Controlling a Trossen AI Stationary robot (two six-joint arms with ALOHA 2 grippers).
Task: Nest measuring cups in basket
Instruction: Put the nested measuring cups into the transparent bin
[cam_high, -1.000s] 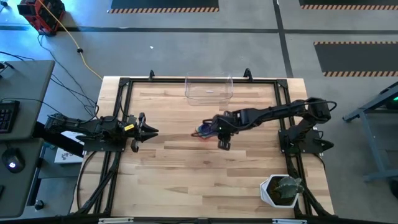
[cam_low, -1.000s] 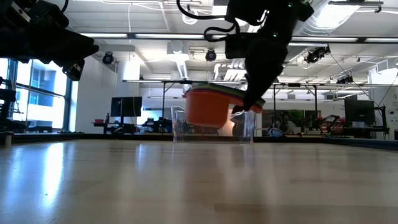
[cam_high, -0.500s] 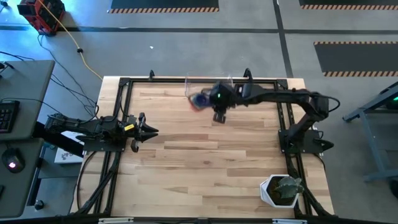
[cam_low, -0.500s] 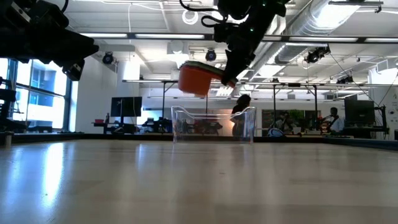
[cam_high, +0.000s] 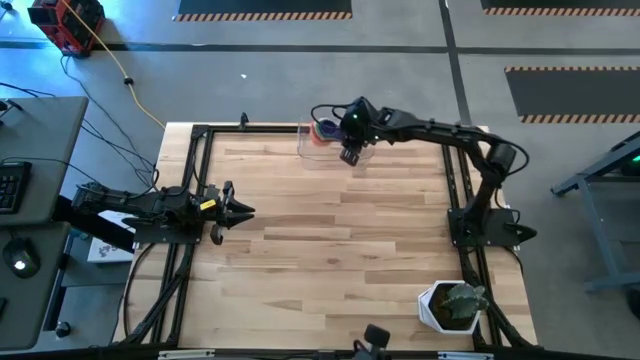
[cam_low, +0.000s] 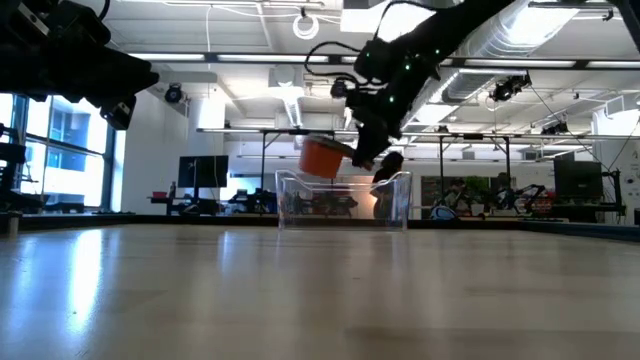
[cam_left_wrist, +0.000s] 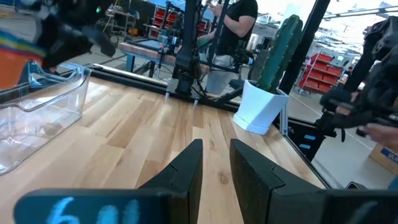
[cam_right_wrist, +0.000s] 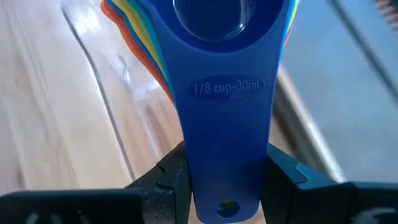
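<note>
One stack is all that counts now: the measuring cups (cam_right_wrist: 205, 37) already sit one inside another, blue on top with orange, yellow and other rims fanned beneath, so I judge the nesting done and only the setting-down left.

Nearest the table's front, at the right corner, a white pot with a plant (cam_high: 452, 306) stands untouched. At the left edge my left gripper (cam_high: 232, 199) waits, its fingers (cam_left_wrist: 186, 171) a narrow gap apart and empty.

Farther back, my right gripper (cam_high: 345, 135) is clamped on the stack's flat handles, the blue one squeezed between my fingers (cam_right_wrist: 169, 177). It hangs at the far edge over the basket (cam_low: 343, 200), which looks empty. From table level the orange bottom cup (cam_low: 322, 158) sits above the rim, not yet inside. What remains, I judge, is to lower and release.
</note>
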